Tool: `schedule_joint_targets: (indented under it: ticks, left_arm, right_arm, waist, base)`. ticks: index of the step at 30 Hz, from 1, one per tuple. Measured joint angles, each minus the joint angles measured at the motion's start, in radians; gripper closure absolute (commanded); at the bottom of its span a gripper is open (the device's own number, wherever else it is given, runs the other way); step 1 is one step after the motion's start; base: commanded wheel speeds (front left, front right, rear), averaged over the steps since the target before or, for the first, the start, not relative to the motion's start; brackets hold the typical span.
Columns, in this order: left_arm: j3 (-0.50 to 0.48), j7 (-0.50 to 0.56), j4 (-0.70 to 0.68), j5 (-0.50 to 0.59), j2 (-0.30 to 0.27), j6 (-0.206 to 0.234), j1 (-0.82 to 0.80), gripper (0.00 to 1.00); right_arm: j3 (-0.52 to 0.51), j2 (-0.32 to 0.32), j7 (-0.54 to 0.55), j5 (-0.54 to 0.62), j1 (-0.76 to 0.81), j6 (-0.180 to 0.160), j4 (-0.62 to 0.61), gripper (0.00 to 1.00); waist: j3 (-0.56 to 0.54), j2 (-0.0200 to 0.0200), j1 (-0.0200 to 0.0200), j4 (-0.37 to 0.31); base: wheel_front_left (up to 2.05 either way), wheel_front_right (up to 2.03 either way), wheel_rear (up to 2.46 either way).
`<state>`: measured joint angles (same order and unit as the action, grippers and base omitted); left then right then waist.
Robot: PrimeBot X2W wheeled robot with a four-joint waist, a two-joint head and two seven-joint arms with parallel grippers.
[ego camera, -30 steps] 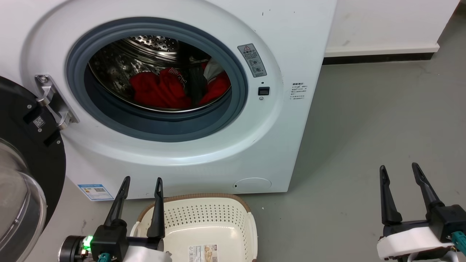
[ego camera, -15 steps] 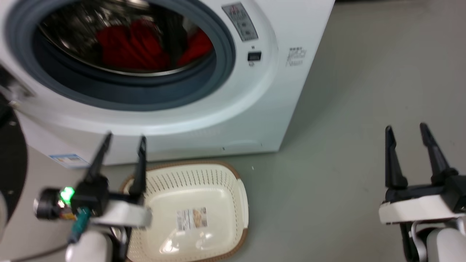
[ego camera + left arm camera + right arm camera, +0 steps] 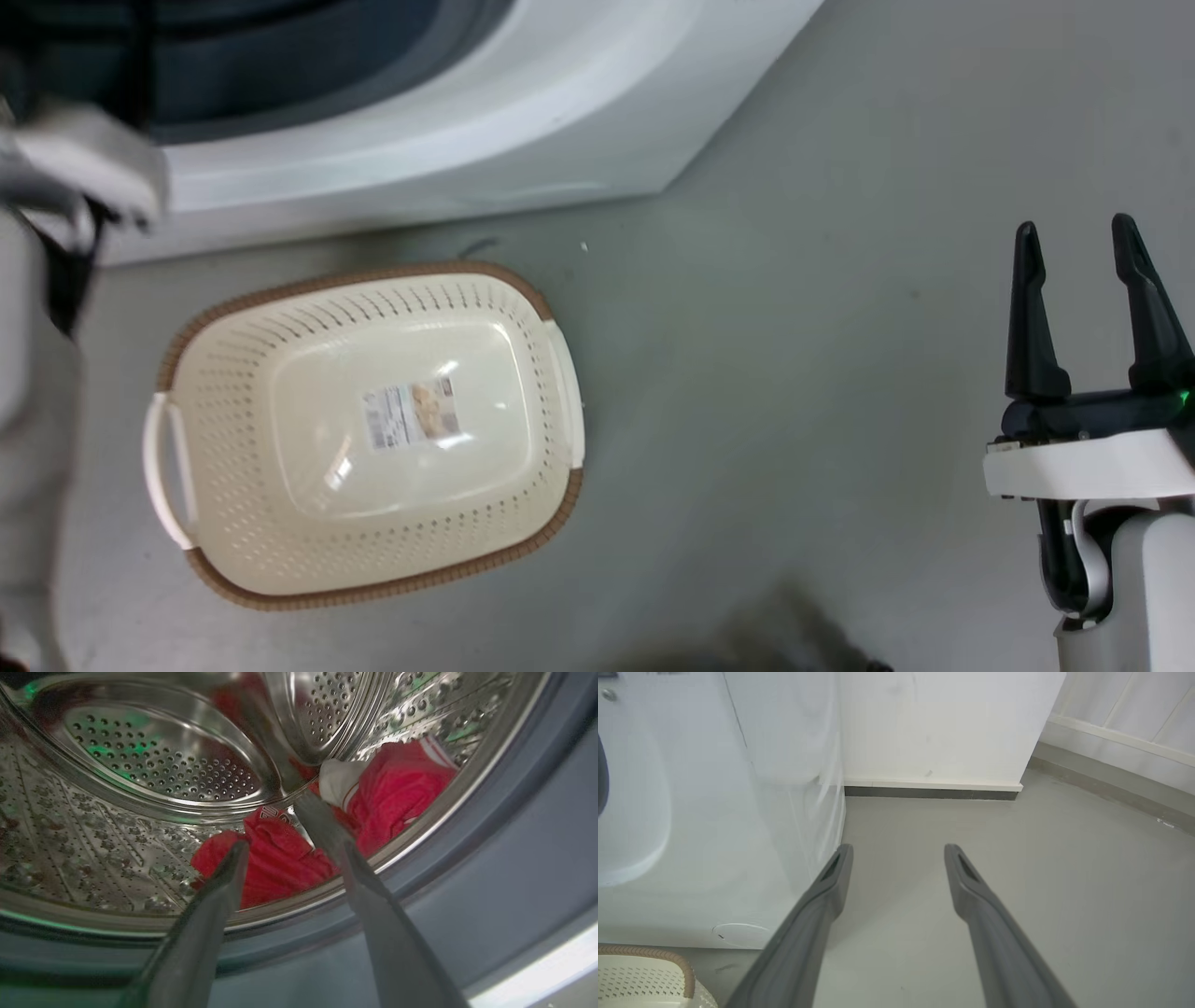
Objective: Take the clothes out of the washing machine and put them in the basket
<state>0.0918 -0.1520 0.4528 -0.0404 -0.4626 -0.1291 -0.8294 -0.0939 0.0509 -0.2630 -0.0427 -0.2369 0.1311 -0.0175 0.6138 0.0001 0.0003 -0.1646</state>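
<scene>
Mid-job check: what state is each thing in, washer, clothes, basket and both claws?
washing machine: porthole open, drum exposed.
clothes: heaped in the drum, ungripped.
basket: upright on the floor, empty apart from its label.
left claw: open, pointing into the drum, holding nothing.
right claw: open, empty, over the floor.

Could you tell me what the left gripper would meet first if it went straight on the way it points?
Probably the red clothes: the open left gripper points into the washing machine at them, though depth is unclear.
</scene>
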Motion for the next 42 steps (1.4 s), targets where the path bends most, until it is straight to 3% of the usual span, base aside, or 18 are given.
schedule_joint_targets:
  ticks: [10,13,19,26,35,36,37,38,42]
  left_arm:
    - [0.266,0.357,0.201,-0.149,-0.178,0.000,-0.514,0.00]
    - [0.320,0.432,0.250,-0.177,-0.222,0.000,-0.637,0.00]
    - [0.435,0.595,0.318,-0.227,-0.339,0.000,-0.820,0.00]
    - [0.519,0.767,0.361,-0.283,-0.359,0.000,-0.943,0.00]
    - [0.560,0.829,0.418,-0.300,-0.370,0.000,-1.000,0.00]
    - [0.565,0.835,0.422,-0.304,-0.370,0.000,-1.001,0.15]
    - [0.568,0.843,0.425,-0.313,-0.368,0.000,-1.004,0.89]
    - [0.574,0.846,0.424,-0.322,-0.365,0.000,-1.005,1.00]
    - [0.593,0.830,0.422,-0.334,-0.364,0.000,-1.020,1.00]
  right_arm:
    - [0.042,0.000,0.000,-0.053,-0.039,0.000,-0.021,0.00]
    - [0.086,0.000,0.000,-0.007,-0.051,0.001,-0.048,0.00]
    - [0.135,0.000,0.000,-0.068,-0.053,0.000,-0.076,0.00]
    - [0.146,0.000,0.000,-0.082,-0.025,0.000,-0.089,0.00]
    - [0.150,0.000,0.000,-0.102,-0.004,0.000,-0.109,0.00]
    - [0.149,0.000,0.000,-0.105,-0.003,0.000,-0.111,0.00]
    - [0.147,0.000,0.000,-0.107,-0.002,0.000,-0.113,0.00]
    - [0.145,0.000,0.000,-0.107,-0.002,0.000,-0.114,0.00]
    - [0.143,0.000,0.000,-0.114,-0.003,0.000,-0.118,0.00]
  waist:
    - [0.187,0.0000,0.0000,-0.062]
    - [0.229,0.0000,0.0000,-0.089]
    - [0.291,-0.0001,-0.0001,-0.166]
    - [0.358,0.0000,-0.0001,-0.226]
    - [0.376,-0.0001,-0.0002,-0.247]
    - [0.376,0.0000,-0.0002,-0.247]
    - [0.377,0.0000,-0.0003,-0.247]
    - [0.378,0.0000,-0.0003,-0.245]
    - [0.383,0.0000,-0.0002,-0.241]
  base:
    - [0.00,0.00,0.00]
    - [0.00,0.00,0.00]
    - [0.00,0.00,0.00]
    - [0.00,0.00,0.00]
    - [0.00,0.00,0.00]
    - [0.00,0.00,0.00]
    - [0.00,0.00,0.00]
    - [0.00,0.00,0.00]
    - [0.00,0.00,0.00]
